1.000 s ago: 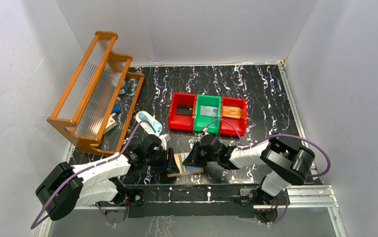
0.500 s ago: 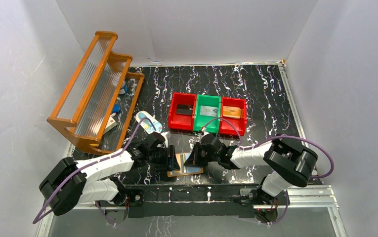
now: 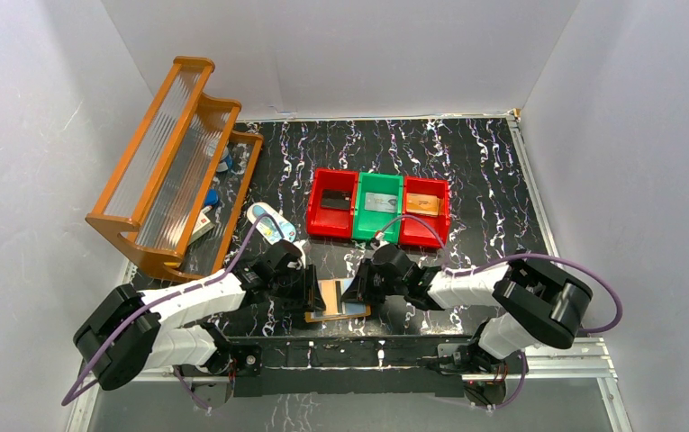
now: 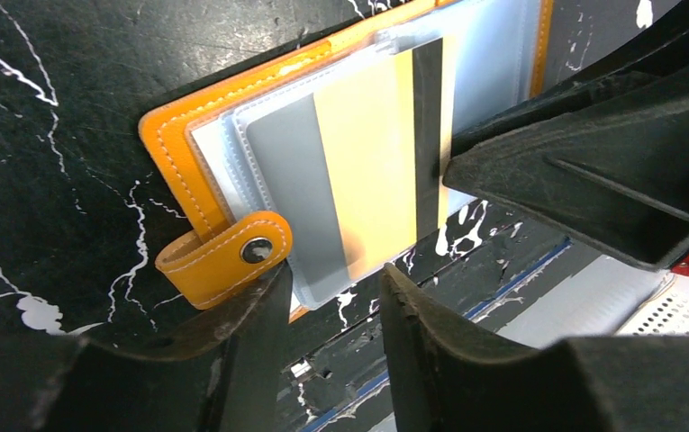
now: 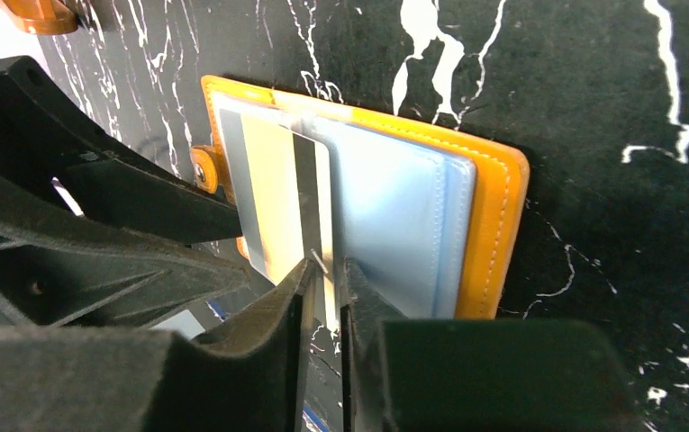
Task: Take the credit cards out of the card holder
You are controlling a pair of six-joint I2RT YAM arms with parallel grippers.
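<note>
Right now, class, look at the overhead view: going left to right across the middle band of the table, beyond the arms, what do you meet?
wooden rack → blue-and-white oval item → left red bin → green bin → right red bin

My black veined table (image 3: 485,162) is bearing a flat orange card holder (image 5: 498,216). Red-and-green plastic bins (image 3: 379,178) are sitting behind.

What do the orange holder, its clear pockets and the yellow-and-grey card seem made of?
Flat orange card holder: probably leather or faux leather, matte, with pale edge stitching and a metal snap on its tab. Clear inner pockets: soft glossy plastic, catching glare. Yellow-and-grey rectangular card: smooth stiff-looking plastic with a dark stripe.
</note>
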